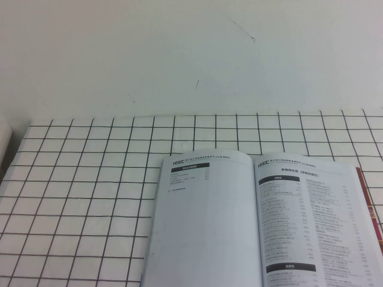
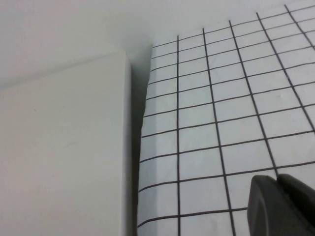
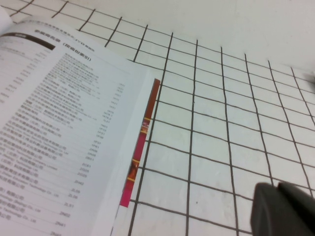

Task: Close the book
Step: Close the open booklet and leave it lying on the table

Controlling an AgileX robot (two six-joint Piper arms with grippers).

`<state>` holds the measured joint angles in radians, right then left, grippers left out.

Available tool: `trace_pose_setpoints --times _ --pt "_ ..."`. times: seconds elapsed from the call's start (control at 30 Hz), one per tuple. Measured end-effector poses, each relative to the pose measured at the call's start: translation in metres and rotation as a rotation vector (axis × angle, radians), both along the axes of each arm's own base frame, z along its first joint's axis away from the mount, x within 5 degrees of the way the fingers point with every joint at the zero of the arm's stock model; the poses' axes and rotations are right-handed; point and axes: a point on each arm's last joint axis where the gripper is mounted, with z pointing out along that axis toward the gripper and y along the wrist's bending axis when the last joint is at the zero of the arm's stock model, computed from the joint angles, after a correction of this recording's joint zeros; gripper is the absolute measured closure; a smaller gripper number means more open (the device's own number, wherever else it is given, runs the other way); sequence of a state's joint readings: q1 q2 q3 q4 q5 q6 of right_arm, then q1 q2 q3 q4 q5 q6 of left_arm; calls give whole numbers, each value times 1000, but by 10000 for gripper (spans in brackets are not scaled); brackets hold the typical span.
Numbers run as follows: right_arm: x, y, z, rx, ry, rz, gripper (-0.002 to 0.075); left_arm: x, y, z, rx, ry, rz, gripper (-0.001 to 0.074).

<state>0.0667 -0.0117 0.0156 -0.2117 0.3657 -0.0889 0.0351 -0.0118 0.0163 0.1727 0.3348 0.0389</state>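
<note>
An open book (image 1: 257,221) lies flat on the checked cloth at the front right of the table, printed pages facing up. Its right page (image 3: 54,128) and the red cover edge (image 3: 140,147) show in the right wrist view. My right gripper (image 3: 278,186) hovers over the cloth to the right of the book, fingers pressed together, holding nothing. My left gripper (image 2: 276,178) is over the cloth near its left edge, far from the book, also shut and empty. Neither gripper appears in the high view.
A white cloth with black grid lines (image 1: 90,179) covers the table. A pale flat block (image 2: 64,147) lies beside the cloth's left edge. A white wall (image 1: 179,54) stands behind.
</note>
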Motion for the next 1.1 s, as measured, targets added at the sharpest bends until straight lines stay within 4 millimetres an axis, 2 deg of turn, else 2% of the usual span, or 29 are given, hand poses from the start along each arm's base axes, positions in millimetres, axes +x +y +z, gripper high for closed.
trace_pose_setpoints --times 0.23,0.5,0.7,0.8,1.1 --pt "3 2 4 0 -85 19 729 0 2 0 64 6 0 738" --pt "5 9 37 13 -451 94 729 1 1 2 82 -24 -7 738" --pt "-1 13 60 24 -706 146 729 4 -2 16 93 -192 -42 738" --pt "-2 14 63 22 -744 156 729 4 -4 22 98 -256 -56 738" --pt "-3 14 63 21 -748 157 729 4 -4 25 107 -292 -64 738"
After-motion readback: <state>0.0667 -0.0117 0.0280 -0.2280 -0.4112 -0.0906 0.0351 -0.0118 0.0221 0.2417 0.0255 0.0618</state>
